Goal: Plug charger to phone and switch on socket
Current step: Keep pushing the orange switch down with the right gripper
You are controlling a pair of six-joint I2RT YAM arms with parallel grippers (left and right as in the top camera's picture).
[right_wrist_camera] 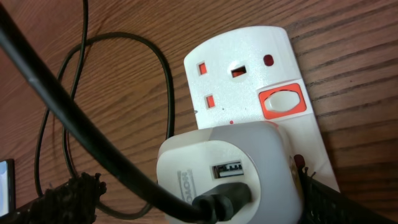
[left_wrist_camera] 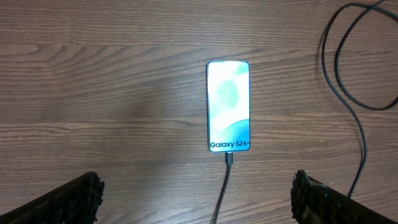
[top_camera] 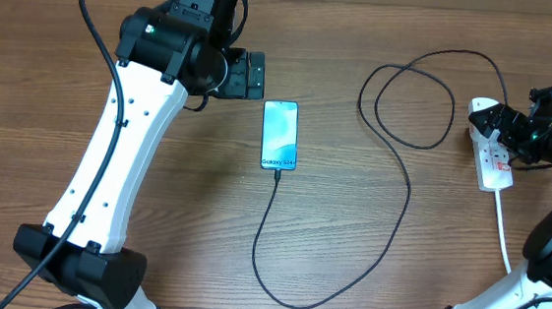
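left arm (top_camera: pixel 108 161) stands closest to the overhead lens, white-shelled, spanning from the near-left corner toward the far side of the table (top_camera: pixel 345 32). left gripper (top_camera: pixel 255 75) hangs just off the far-left corner of the phone (top_camera: pixel 279 135), not touching it. phone lies flat near table centre, screen lit cyan. charger (top_camera: pixel 276 181) enters the phone's near end, runs toward the base, curves right, climbs, forms a loop and ends at the socket (top_camera: pixel 495 170) by the right edge. right gripper (top_camera: pixel 496 121) sits over the socket's far end. white lead (top_camera: pixel 503 232) trails from the socket's near end toward the base.

left wrist view: fingers (left_wrist_camera: pixel 68 199) show only at the lower corners, set wide apart with bare wood between them; the gripper is spread and holds nothing. phone lies ahead, centred, with "galaxy s24+" lettered at its near end. the charger's connector is seated in the port at that end.

right wrist view: a thick-looking stretch of the charger crosses from top left into a usb plug (right_wrist_camera: pixel 217 200) seated in a white adapter (right_wrist_camera: pixel 249 155). the adapter is plugged into the socket. beyond it lies another outlet with a white rocker switch (right_wrist_camera: pixel 283 102) in a red frame; whether it is on or off cannot be read. fingers (right_wrist_camera: pixel 68 196) flank the adapter, the one at the picture's right just beside its edge, the other well clear; jaws are spread, gripping nothing.
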